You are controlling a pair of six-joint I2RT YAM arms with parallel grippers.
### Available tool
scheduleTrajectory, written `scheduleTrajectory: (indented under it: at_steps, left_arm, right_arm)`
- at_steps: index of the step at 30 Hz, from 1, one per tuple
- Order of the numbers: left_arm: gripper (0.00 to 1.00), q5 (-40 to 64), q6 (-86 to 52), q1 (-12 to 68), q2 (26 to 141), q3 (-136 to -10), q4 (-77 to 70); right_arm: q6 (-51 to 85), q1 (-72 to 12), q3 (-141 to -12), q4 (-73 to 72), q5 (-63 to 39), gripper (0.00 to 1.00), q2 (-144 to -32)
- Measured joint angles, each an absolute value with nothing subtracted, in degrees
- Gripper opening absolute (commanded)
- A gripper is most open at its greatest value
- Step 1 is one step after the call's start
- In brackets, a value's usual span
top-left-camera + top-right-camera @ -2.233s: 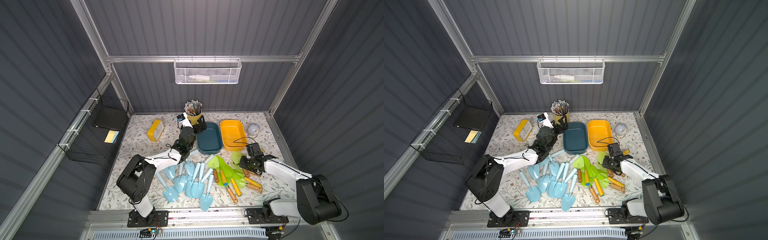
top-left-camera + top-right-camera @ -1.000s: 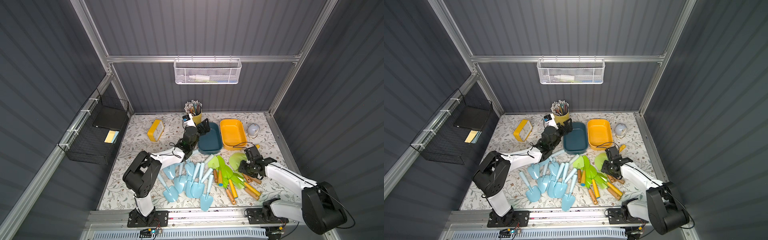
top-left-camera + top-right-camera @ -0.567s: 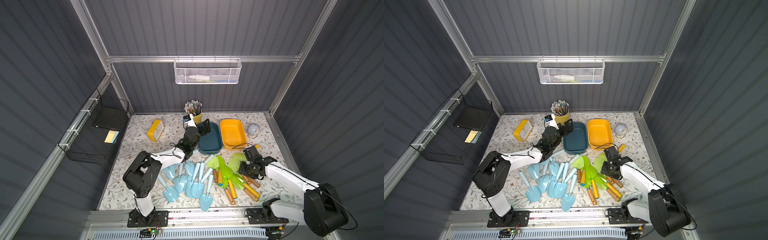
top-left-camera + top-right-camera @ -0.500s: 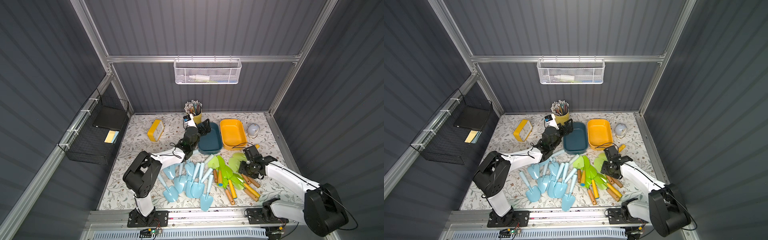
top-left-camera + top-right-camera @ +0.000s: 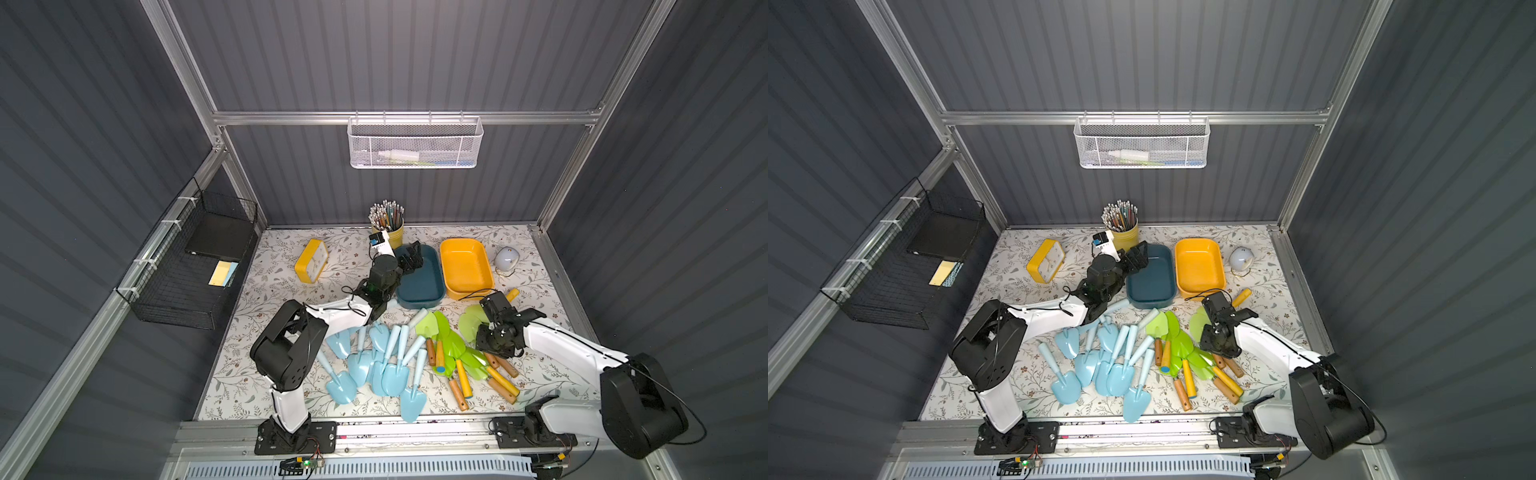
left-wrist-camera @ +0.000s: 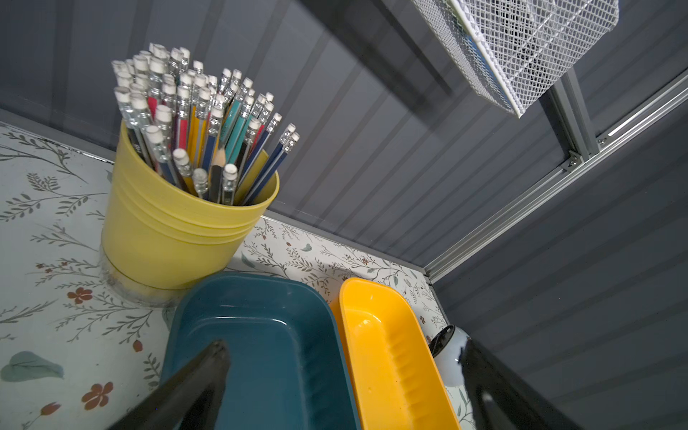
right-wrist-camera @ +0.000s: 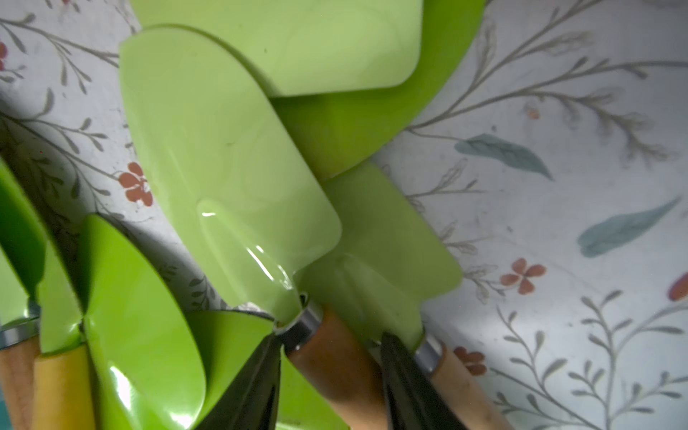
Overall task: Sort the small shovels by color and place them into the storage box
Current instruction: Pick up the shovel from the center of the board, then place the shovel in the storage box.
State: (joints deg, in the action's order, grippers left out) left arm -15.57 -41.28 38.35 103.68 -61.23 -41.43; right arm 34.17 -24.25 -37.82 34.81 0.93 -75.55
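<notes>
On the floral table (image 5: 282, 266): pale blue plastic shovels (image 5: 392, 376) and lime-green shovels with wooden handles (image 5: 451, 343) are heaped.
Boxes: the dark teal plastic box (image 5: 424, 286) and yellow plastic box (image 5: 465, 266) are seen empty.
Left gripper (image 5: 411, 259): spread wide over the teal box.
Right gripper (image 7: 329, 340): set astride one green shovel's handle (image 7: 335, 372); grip cannot be told.
Remaining: every shovel (as judged).

The left arm reaches far forward, left gripper (image 6: 342, 357) spread wide. The right arm bends low, right gripper (image 7: 331, 342) pointing down, jaws partly apart.
</notes>
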Motion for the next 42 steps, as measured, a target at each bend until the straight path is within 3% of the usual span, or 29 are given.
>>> scheduleTrajectory:
  at_steps: [4, 9, 14, 29, 36, 42]
  left_arm:
    - [0.99, -15.6, -41.3, 38.3, 103.8, -61.2, -41.4]
    - [0.99, -15.4, -41.3, 38.3, 104.0, -61.2, -41.4]
    - [0.99, -15.3, -41.3, 38.3, 104.2, -61.3, -41.4]
    - [1.00, -14.9, -41.3, 38.3, 104.9, -63.2, -41.3]
    - [1.00, -14.9, -41.2, 38.3, 105.1, -64.5, -41.1]
    - [0.99, -15.0, -41.0, 38.3, 105.3, -65.8, -39.0]
  right_arm:
    - [33.7, -24.6, -38.0, 33.8, 1.4, 0.32, -76.8]
    - [33.4, -24.6, -38.0, 33.0, 1.7, 0.11, -76.8]
    - [33.7, -24.6, -37.7, 33.0, 1.8, 0.00, -76.1]
    - [38.7, -24.6, -40.2, 38.3, 7.6, 0.00, -61.0]
    - [37.9, -24.4, -53.4, 42.5, 13.8, 0.00, -62.9]
    - [31.1, -22.5, -67.5, 38.0, 12.6, 0.00, -73.8]
